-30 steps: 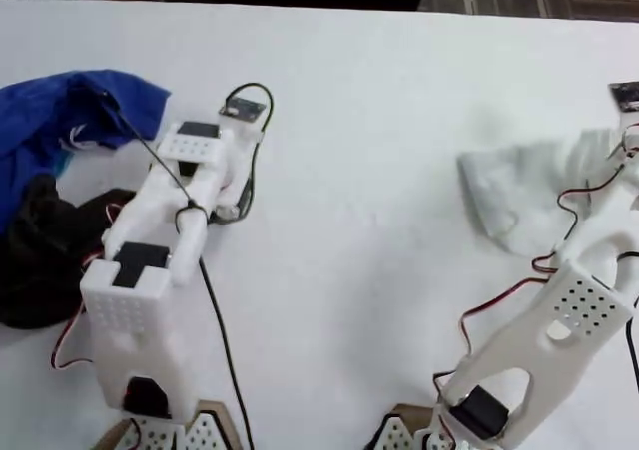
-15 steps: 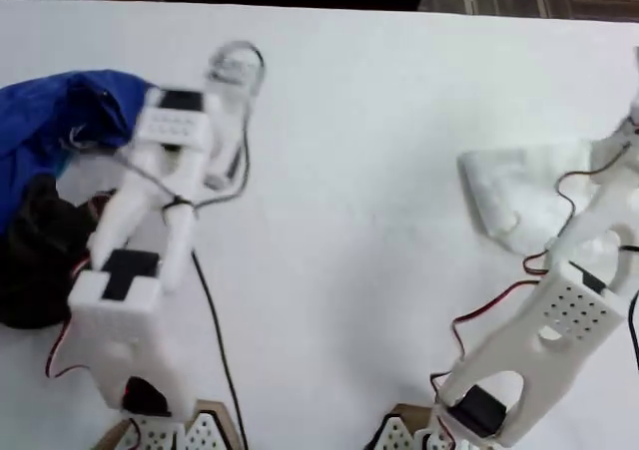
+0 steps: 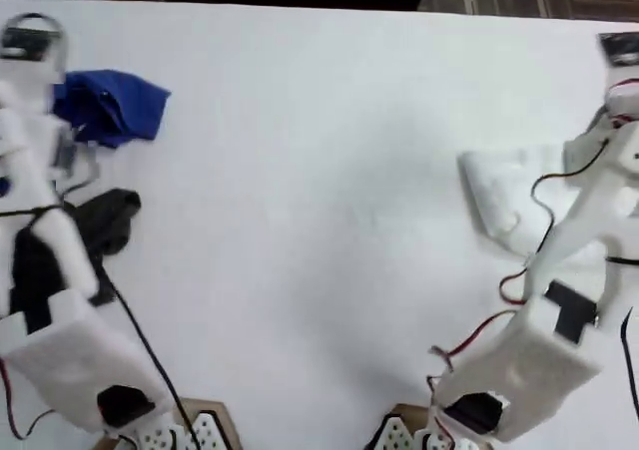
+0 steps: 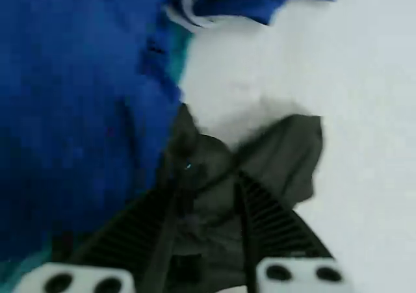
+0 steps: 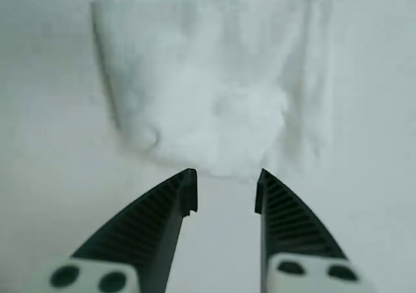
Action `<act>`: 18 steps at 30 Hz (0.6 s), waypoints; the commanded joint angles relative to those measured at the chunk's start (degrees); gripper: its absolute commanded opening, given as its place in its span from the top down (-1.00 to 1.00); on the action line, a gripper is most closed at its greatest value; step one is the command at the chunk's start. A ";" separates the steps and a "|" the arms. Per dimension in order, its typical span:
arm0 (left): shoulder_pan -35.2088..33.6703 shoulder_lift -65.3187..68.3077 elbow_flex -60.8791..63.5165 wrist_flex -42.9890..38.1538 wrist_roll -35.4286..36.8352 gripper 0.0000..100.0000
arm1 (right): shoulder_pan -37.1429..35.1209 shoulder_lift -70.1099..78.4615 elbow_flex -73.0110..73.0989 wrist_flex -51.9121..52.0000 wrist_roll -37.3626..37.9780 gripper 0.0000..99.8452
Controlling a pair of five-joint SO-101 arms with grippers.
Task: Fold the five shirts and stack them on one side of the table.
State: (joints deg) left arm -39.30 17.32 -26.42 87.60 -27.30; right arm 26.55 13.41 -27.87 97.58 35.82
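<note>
A crumpled blue shirt [image 3: 108, 106] lies at the far left of the table, with a black shirt [image 3: 100, 225] bunched just in front of it. The left arm [image 3: 40, 240] stretches over both. In the left wrist view my left gripper [image 4: 209, 184] is open, its fingers hovering over the black shirt [image 4: 276, 153] beside the blue shirt [image 4: 78, 98]. A white shirt [image 3: 509, 196] lies rumpled at the right side. My right gripper [image 5: 224, 184] is open just short of the white shirt's [image 5: 208, 91] near edge, with nothing between the fingers.
The white table [image 3: 319, 171] spreads bare between the two arms. The right arm [image 3: 559, 310] and its red and black wires cover part of the white shirt's right edge. The table's far edge meets a dark floor.
The left arm swung from mid-left of the table out to the far left, over the blue and black shirts. The right arm stretched farther along the white shirt.
</note>
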 commanded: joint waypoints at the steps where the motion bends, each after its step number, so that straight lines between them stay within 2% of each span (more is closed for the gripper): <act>1: -5.54 1.14 -9.80 -4.40 -1.49 0.47 | -3.03 -13.05 15.74 0.31 2.46 0.67; 3: -7.30 3.60 -13.76 -7.03 -1.49 0.40 | -4.35 -18.33 24.44 0.13 3.78 0.67; 9: -10.29 14.07 -21.67 -9.58 -1.58 0.40 | -4.97 -32.75 41.49 -2.86 5.54 0.67; 15: -11.25 22.42 -27.91 -9.05 -1.85 0.40 | -5.23 -44.35 49.58 -3.91 5.63 0.67; 18: -10.55 23.82 -30.29 -5.36 -5.71 0.46 | -5.32 -47.69 50.55 -3.91 5.63 0.67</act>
State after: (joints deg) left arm -50.11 41.49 -52.62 79.52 -30.20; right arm 21.63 -29.49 22.51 94.24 41.27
